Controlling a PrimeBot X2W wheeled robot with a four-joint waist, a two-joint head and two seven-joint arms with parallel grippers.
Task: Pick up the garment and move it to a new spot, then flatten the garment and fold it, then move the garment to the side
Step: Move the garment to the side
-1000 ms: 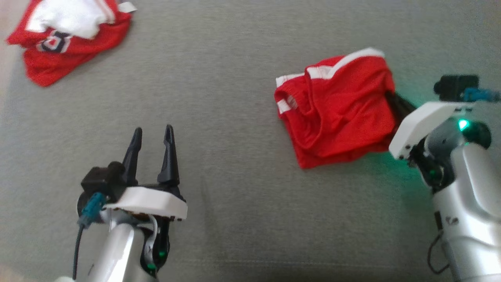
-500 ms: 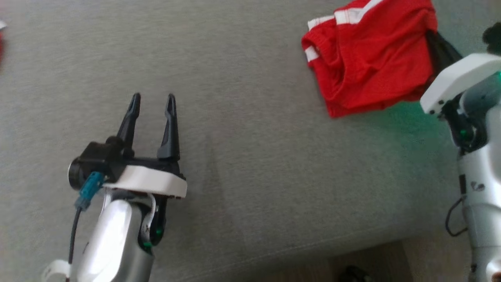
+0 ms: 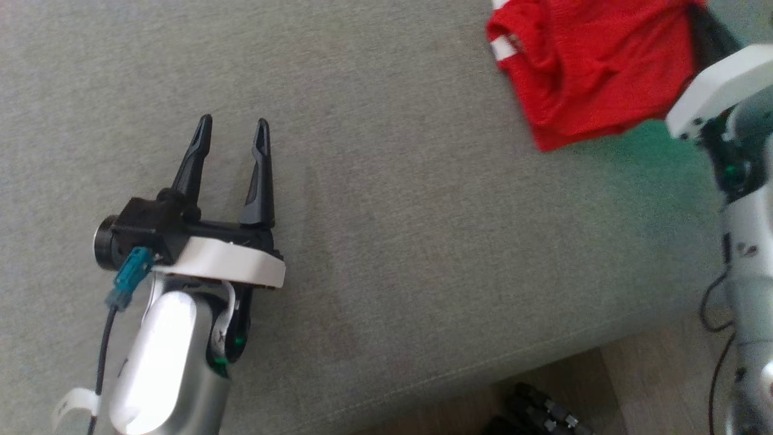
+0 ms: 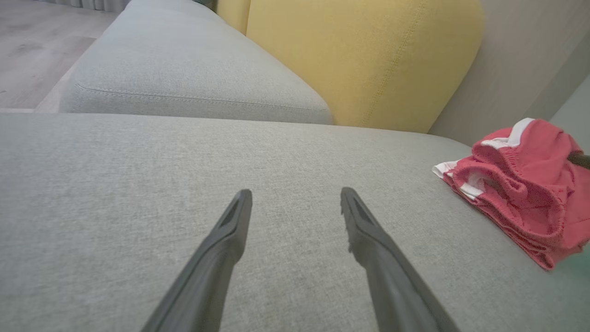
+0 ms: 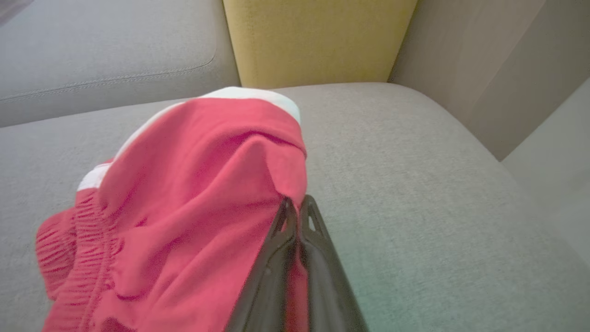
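Note:
The garment [image 3: 592,66] is a bunched red piece with white stripes, lying at the top right of the head view on the grey sofa seat [image 3: 423,241]. My right gripper [image 5: 297,200] is shut on the garment [image 5: 198,198] at its right edge, and red cloth runs between the fingers. In the head view the cloth covers its fingertips, and its white wrist housing [image 3: 718,84] sits just right of the garment. My left gripper [image 3: 233,121] hovers open over bare seat at the lower left, far from the garment [image 4: 521,193]. Nothing is between the fingers of the left gripper [image 4: 296,192].
A yellow cushion [image 4: 364,60] stands at the back of the sofa, beside a second grey seat cushion [image 4: 184,78]. The sofa's front edge runs across the lower right, with wood floor [image 3: 658,386] and a dark object [image 3: 537,411] below it.
The head camera has swung, so the garment and right arm now sit higher and further right in the picture. A second red-and-white garment at the top left has left the frame. Both grippers keep their states.

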